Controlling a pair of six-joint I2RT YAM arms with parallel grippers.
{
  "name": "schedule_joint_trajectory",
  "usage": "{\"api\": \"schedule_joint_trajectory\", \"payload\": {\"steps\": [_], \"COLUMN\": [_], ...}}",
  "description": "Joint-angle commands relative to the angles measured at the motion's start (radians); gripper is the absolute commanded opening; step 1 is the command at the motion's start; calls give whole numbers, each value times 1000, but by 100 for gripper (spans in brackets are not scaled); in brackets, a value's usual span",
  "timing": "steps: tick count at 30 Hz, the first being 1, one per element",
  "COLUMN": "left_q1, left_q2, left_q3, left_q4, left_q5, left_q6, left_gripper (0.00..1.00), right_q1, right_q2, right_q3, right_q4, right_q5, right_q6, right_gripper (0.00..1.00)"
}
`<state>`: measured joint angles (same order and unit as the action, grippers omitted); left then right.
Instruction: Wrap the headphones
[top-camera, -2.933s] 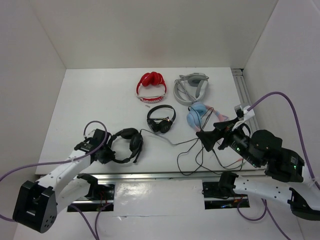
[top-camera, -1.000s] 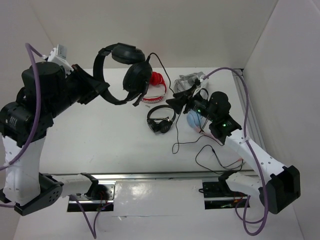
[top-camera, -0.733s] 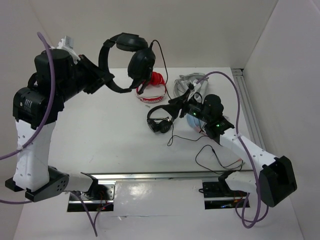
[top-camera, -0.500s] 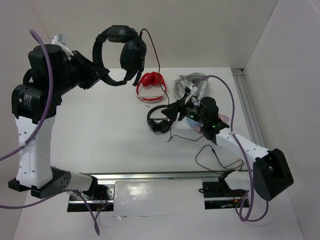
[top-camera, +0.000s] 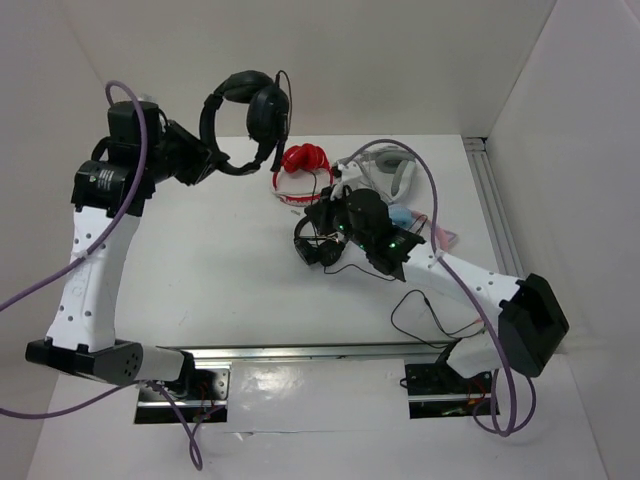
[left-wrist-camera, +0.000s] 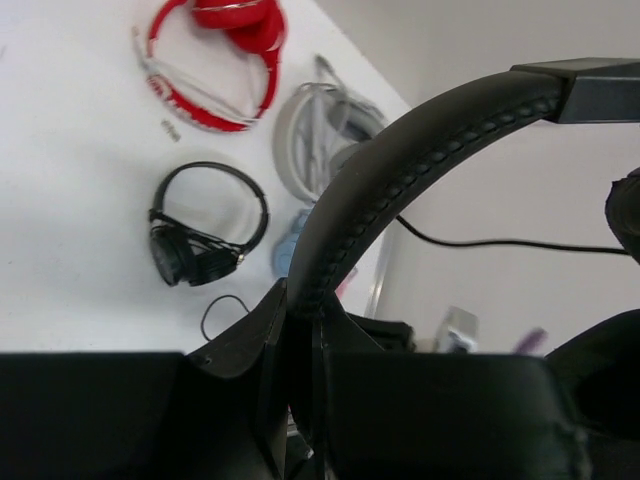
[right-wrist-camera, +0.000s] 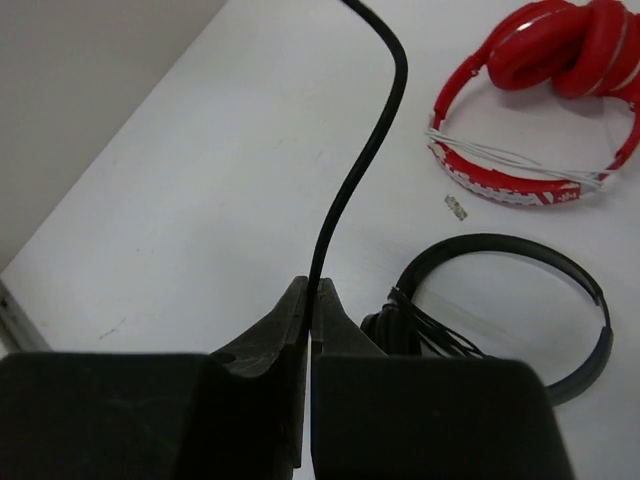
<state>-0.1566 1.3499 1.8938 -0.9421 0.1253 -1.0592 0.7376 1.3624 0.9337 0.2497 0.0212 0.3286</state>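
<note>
As left jaws grip headphones (top-camera: 250, 108), right jaws pinch cable (right-wrist-camera: 352, 185).

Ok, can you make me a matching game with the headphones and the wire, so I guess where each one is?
Things:
1. big black headphones
2. red headphones
3. small black headphones
4. thin cable

Places:
A. flat on the table, beside the grey headphones
B. pinched in the right pincer
C. held up in the air by the left pincer
D. flat on the table, just below the red pair in the top view

Pairs: 1-C, 2-A, 3-D, 4-B
</note>
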Motion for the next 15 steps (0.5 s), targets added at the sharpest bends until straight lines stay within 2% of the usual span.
{"api": "schedule_joint_trajectory", "payload": {"steps": [1,3,5,8,11,12,15], "left_q1": [9,9,9,9,9,9,9], "left_q2": [-40,-64,-64,-74,-54,-54,-54], "left_q3": [-61,-113,-139,-174,-222,-252,-312], "left_q4": [144,158,190,190,190,190,242], "left_q5": [-62,-129,-170,-263,-358,-386,-386], "left_q6": [-82,-107,-95,-59,-48,-48,-18], "left_gripper": [0,0,0,0,0,0,0], "right_q1": [78,129,157,212,212,212,230], "right_q2": [53,75,93,80,60,60,69], "right_q3": [132,168,212,212,203,232,241], "right_q4": [-194,-237,-283,-284,-303,-332,-333], "right_q5": [266,290,249,155,18,-71,-141], "right_q6": [-11,-34,-65,-137,-137,-146,-169], "right_gripper": [0,0,0,0,0,0,0]}}
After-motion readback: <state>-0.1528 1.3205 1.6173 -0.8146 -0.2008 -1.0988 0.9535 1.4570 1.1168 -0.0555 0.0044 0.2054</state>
